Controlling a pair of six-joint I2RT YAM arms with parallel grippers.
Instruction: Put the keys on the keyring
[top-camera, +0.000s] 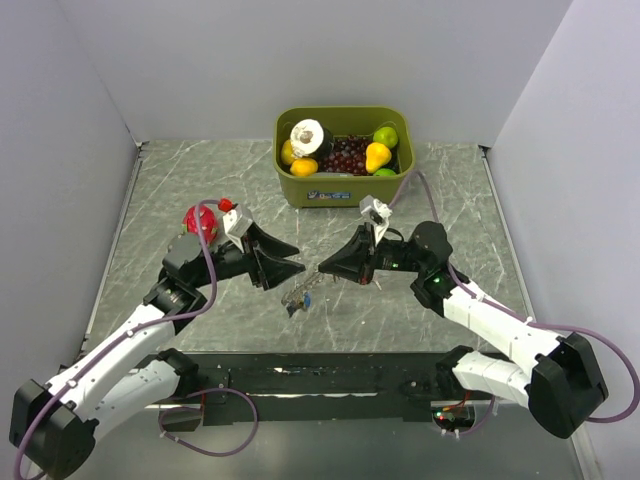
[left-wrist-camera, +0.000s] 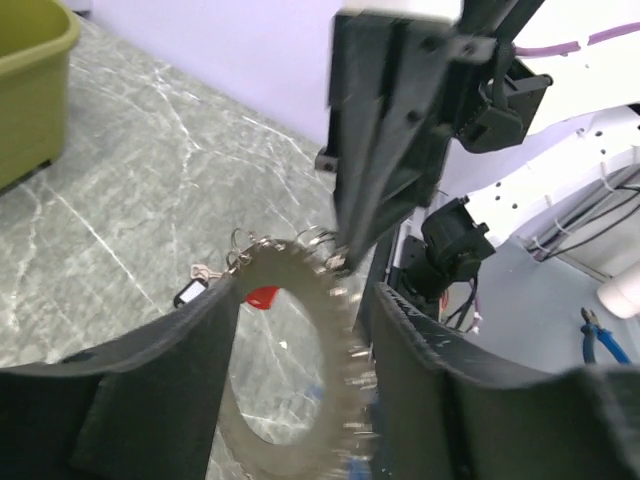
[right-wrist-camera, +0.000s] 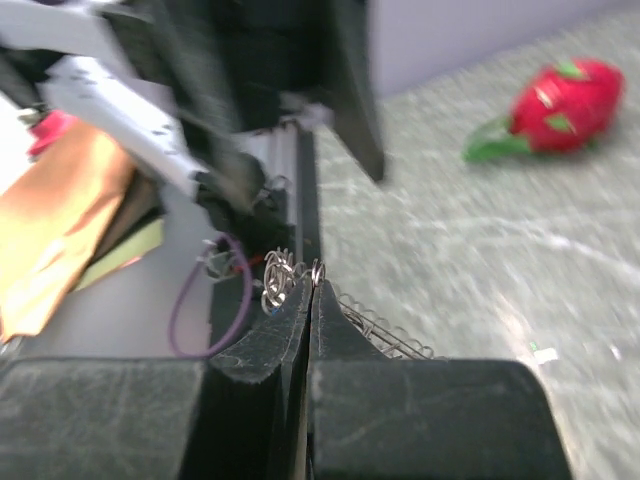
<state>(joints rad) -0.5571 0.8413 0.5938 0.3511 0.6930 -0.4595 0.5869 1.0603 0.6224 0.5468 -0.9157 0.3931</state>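
The keyring (left-wrist-camera: 295, 265) hangs in the air over the middle of the surface (top-camera: 450, 190), a thin, stiff metal hoop. It looks light and likely slick, with a rim of tiny wire loops that could snag or slip. Holding it on the flat band seems safest. The keys (left-wrist-camera: 262, 296) show just below it, small and liable to swing. The left fingers (left-wrist-camera: 160, 390) sit partly spread with the hoop loose between them. The right fingers (right-wrist-camera: 260, 350) are pressed together, pinching a rim loop. Both arms reach inward from their bases and meet tip to tip, short of the green bin (top-camera: 345, 190).
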